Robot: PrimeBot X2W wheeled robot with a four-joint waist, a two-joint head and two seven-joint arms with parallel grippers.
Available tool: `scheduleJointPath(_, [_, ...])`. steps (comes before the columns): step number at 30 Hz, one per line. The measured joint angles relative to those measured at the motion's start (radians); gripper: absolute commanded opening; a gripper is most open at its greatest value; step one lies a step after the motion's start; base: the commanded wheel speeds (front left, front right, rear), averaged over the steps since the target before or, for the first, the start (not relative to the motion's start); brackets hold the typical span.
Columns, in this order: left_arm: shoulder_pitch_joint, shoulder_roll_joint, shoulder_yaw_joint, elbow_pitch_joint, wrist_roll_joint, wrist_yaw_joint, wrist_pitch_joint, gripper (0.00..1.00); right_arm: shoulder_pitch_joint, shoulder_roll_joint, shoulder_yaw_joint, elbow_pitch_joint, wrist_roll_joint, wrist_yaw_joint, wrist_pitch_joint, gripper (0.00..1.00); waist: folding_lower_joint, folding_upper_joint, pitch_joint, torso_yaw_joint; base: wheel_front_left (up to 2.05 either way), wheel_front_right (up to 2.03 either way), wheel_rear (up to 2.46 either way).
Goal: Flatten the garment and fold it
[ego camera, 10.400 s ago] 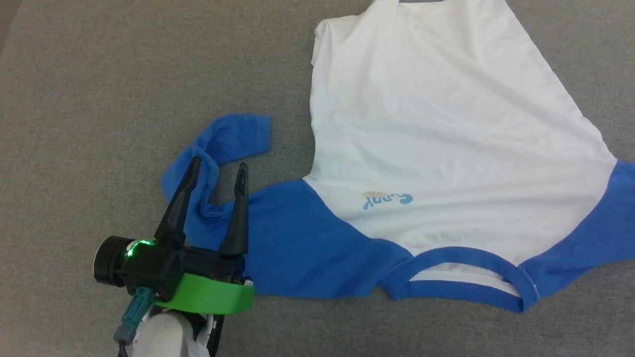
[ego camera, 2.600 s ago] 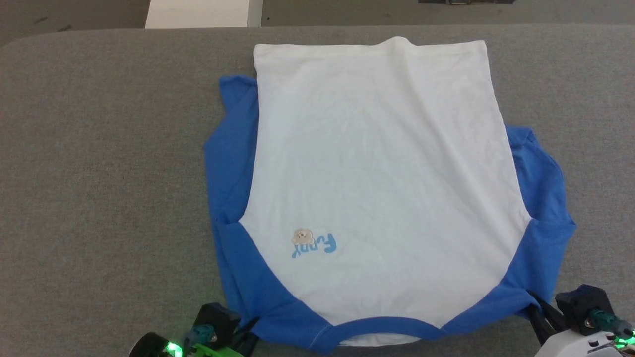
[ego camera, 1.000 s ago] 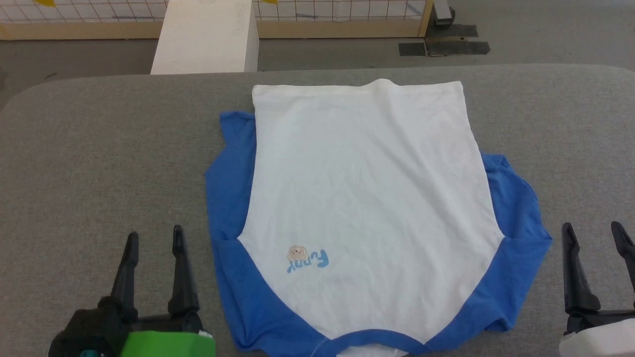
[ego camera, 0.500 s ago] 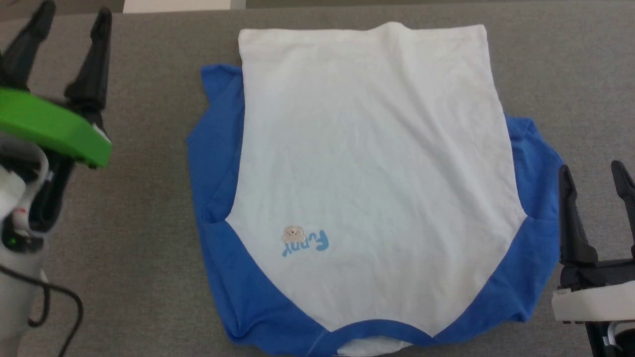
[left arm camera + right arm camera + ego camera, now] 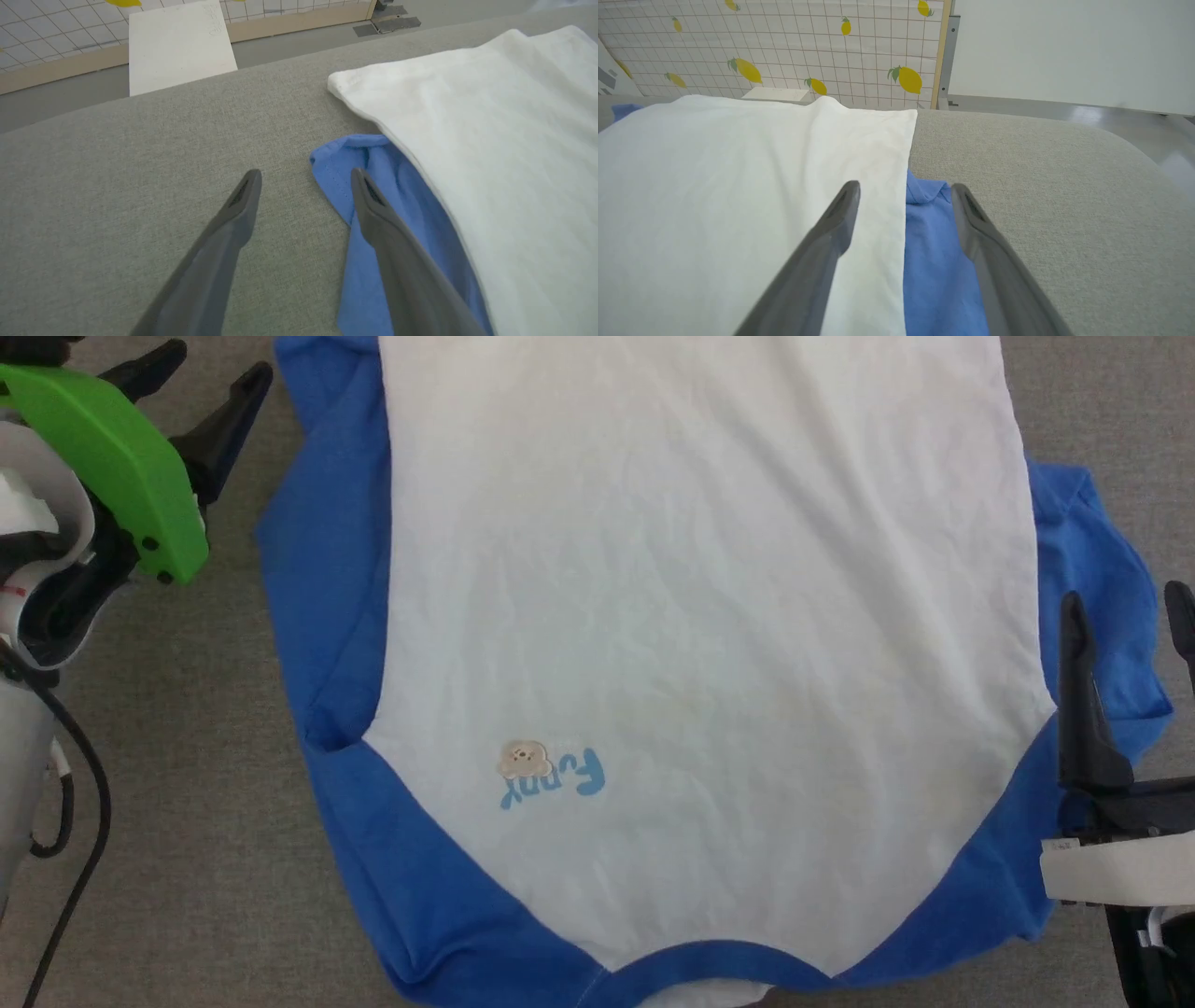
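The garment (image 5: 709, 616) lies flat on the grey table, neckline toward me, its white body over blue sleeves tucked under both sides, and a small blue print (image 5: 551, 775) near the front left. My left gripper (image 5: 213, 369) stands open at the upper left, just beside the left sleeve edge; in the left wrist view the left gripper (image 5: 306, 173) has one finger over the blue sleeve (image 5: 369, 158). My right gripper (image 5: 1127, 599) is open above the right sleeve; in the right wrist view the right gripper (image 5: 906, 186) straddles the seam between white body and blue sleeve (image 5: 934, 242). Neither holds anything.
The grey fabric table (image 5: 187, 803) extends past the shirt on both sides. A white box (image 5: 180, 44) stands on the floor beyond the far edge. A lemon-print tiled panel (image 5: 784, 46) and a pale wall rise behind the rounded far right corner.
The head camera has dropped closer, so the shirt looks bigger. My left gripper has come in to the left sleeve edge, and my right gripper now stands over the right sleeve.
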Motion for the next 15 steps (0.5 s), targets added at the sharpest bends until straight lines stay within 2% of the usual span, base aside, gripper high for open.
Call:
scheduleJointPath(12, [-0.063, 0.004, -0.055, 0.049, -0.016, -0.016, -0.027, 1.0, -0.012, 0.0, -0.001, 0.01, 0.002, 0.0, 0.002, 1.0, 0.0, 0.0, 0.103, -0.031, 0.0, 0.0, 0.0])
scheduleJointPath(13, [-0.068, 0.004, -0.059, 0.055, -0.016, -0.016, -0.034, 0.85, -0.013, 0.0, 0.0, 0.012, 0.002, 0.0, 0.002, 1.0, 0.0, 0.0, 0.106, -0.033, 0.0, 0.0, 0.0])
scheduleJointPath(14, [-0.074, 0.004, -0.063, 0.062, -0.016, -0.016, -0.04, 0.39, -0.015, 0.0, 0.0, 0.013, 0.003, 0.0, 0.002, 1.0, 0.0, 0.0, 0.109, -0.036, 0.0, 0.0, 0.0])
scheduleJointPath(15, [-0.077, 0.005, -0.068, 0.066, -0.016, -0.017, -0.048, 0.0, -0.016, 0.0, -0.001, 0.015, 0.003, 0.0, 0.002, 1.0, 0.0, 0.0, 0.112, -0.038, 0.0, 0.0, 0.0])
